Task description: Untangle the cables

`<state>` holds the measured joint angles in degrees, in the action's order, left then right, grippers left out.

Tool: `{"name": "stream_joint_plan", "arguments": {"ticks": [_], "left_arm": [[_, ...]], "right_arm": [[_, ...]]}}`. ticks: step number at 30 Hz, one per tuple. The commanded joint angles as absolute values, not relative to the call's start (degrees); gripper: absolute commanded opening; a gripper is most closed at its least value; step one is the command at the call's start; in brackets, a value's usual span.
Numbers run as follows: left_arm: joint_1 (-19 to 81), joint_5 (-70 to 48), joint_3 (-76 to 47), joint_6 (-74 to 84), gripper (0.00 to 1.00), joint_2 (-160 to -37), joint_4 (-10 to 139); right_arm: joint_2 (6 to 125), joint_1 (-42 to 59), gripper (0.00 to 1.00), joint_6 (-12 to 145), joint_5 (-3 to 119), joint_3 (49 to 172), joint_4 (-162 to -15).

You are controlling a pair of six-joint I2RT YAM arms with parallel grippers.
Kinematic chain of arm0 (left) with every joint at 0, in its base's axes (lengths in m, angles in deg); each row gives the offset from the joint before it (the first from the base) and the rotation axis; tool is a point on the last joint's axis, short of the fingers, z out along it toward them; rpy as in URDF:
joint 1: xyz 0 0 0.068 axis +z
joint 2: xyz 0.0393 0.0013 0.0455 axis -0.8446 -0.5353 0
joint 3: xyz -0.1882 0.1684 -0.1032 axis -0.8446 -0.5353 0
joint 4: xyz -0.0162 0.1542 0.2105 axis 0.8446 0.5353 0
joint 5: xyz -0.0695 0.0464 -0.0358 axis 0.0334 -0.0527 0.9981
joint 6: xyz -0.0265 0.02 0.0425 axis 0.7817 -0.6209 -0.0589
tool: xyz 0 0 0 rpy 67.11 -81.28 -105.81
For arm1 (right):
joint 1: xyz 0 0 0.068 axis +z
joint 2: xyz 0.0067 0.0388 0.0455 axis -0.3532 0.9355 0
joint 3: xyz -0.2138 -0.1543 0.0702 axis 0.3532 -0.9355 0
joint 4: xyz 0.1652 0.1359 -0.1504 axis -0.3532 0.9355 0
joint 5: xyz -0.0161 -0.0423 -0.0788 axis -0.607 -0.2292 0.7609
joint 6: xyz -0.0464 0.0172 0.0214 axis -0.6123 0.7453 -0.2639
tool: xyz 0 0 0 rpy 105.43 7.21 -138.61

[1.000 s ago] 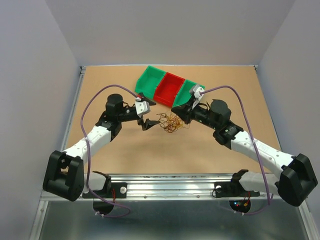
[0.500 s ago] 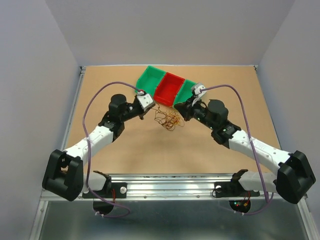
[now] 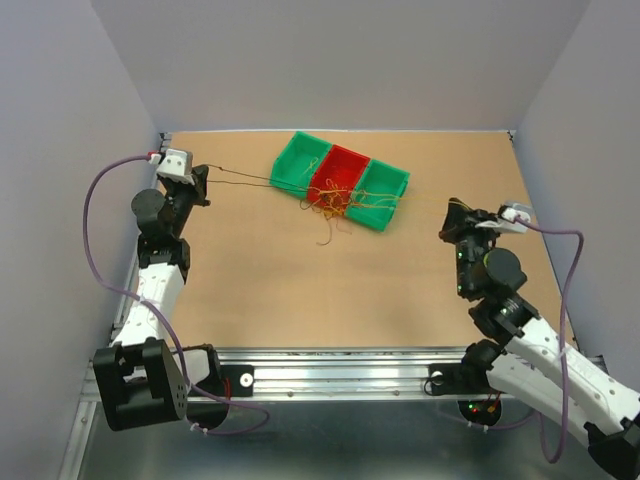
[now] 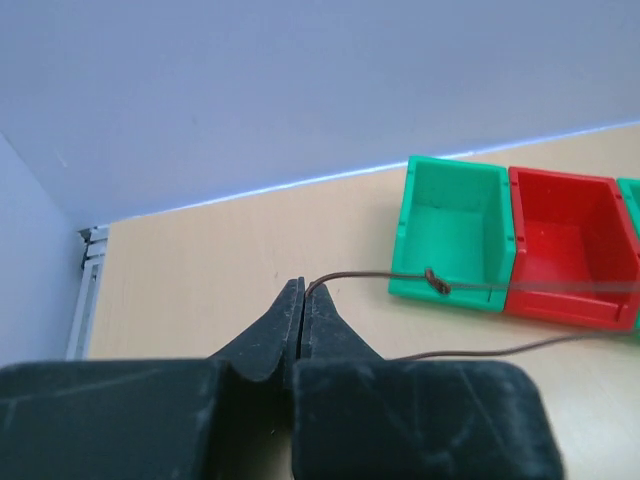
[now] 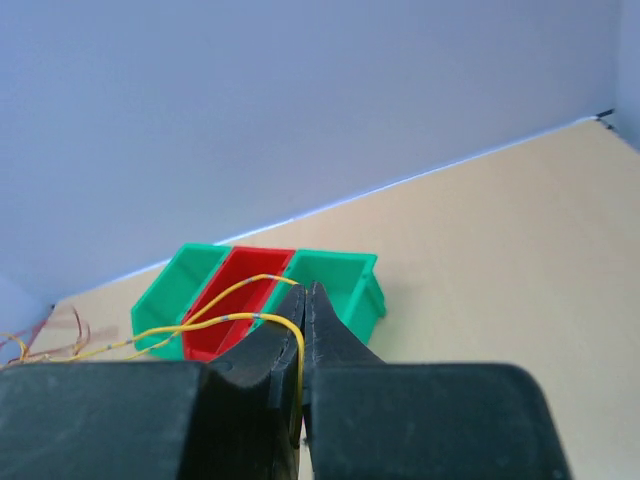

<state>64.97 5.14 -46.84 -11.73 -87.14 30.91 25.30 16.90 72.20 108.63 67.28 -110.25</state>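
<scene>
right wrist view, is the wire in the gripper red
No, the wire pinched in the shut right gripper is yellow.

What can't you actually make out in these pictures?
- Top view: how many strands the wire clump holds; they are hair-thin and overlap.
- Left wrist view: where the dark wire ends; the right edge cuts it off.
- Right wrist view: the clump; blurred, cut by the left edge.

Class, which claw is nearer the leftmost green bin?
Left. The left claw sits left of that green bin; the right claw lies farther off on its right side.
</scene>
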Motion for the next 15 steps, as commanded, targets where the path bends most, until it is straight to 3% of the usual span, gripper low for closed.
{"name": "stream_joint_plan", "arguments": {"ticks": [1,6,11,13,14,15], "left_arm": [[65.6,3.7,-47.4,-7.4,0.0,-84.5,25.5],[65.7,3.1,-48.0,-7.5,0.0,-82.8,25.4],[65.9,0.1,-49.4,-7.7,0.0,-79.6,25.0],[65.9,6.9,-50.9,-7.7,0.0,-78.4,23.4],[65.8,15.1,-51.6,-7.7,0.0,-77.5,21.3],[65.8,19.0,-51.7,-7.7,0.0,-77.5,20.7]], "right_arm": [[17.9,16.8,0.01,72.6,118.7,65.3,-107.9],[11.5,16.8,0.01,72.7,113.6,63.2,-107.7],[12.4,16.8,0.03,72.1,112.0,63.7,-107.7],[14.3,16.8,0.18,69.7,107.2,64.4,-106.7],[16.3,16.8,0.39,68.8,99.8,65.1,-106.4],[16.3,16.8,0.47,68.8,96.3,65.2,-106.4]]}}
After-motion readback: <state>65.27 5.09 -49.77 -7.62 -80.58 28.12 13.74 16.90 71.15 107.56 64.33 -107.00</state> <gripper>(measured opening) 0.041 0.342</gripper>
